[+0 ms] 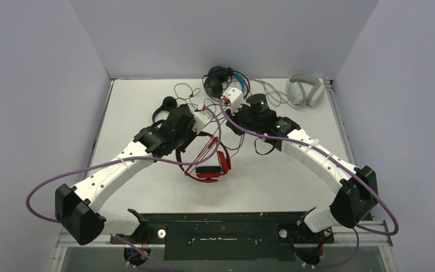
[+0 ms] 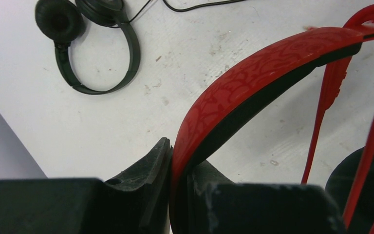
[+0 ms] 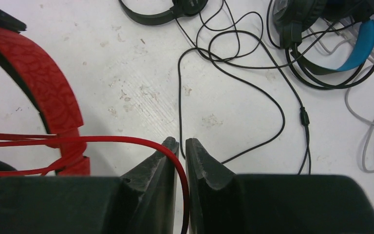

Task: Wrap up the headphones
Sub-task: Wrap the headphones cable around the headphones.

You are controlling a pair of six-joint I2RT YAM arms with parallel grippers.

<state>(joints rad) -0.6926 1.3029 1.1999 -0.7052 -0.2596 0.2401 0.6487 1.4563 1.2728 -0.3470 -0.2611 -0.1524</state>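
Left claw pinches headband over scuffed table.

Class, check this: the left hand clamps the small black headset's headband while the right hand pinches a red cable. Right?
Wrong headset: the left wrist view shows the left hand shut on the red headband; the small black headset lies apart on the table. The right hand does pinch the red cable.
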